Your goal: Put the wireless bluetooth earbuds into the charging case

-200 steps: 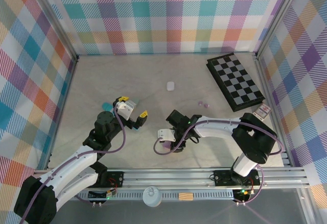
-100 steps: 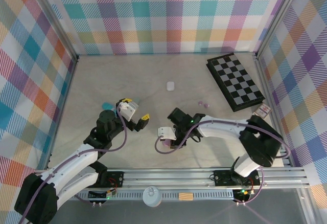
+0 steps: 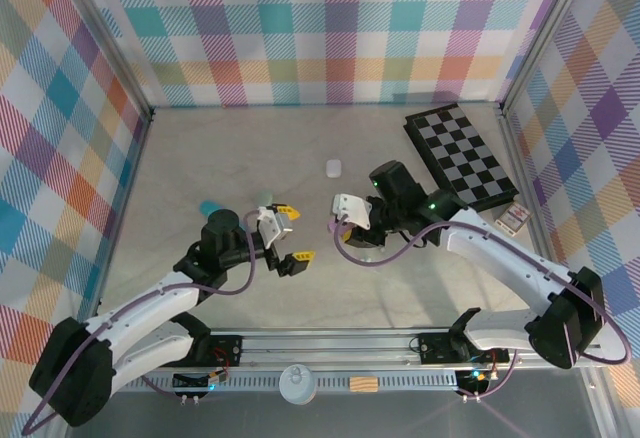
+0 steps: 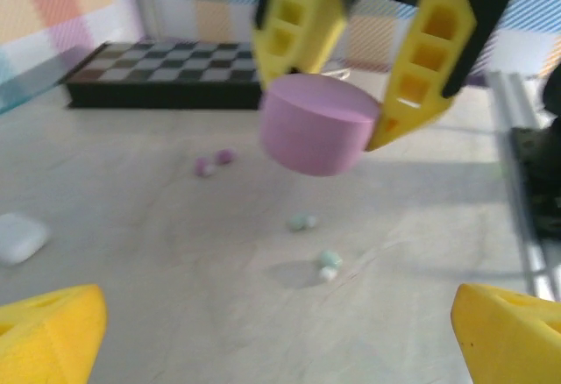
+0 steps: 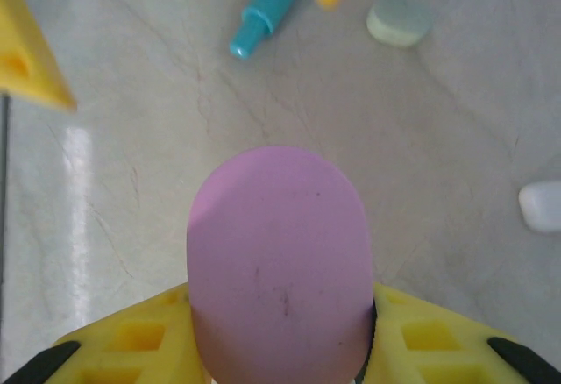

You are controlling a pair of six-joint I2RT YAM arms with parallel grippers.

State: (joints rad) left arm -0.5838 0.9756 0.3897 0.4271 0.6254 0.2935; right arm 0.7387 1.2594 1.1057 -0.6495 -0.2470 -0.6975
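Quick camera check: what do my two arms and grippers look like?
The left arm and right arm have white links, black joints and looping purple cables. The left gripper and right gripper have black bodies and yellow fingers with square cut-outs.

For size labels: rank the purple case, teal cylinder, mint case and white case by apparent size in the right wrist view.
1. purple case, largest, though nearest the camera.
2. teal cylinder and mint case: about alike.
3. white case: cropped by the frame edge, so unsure.
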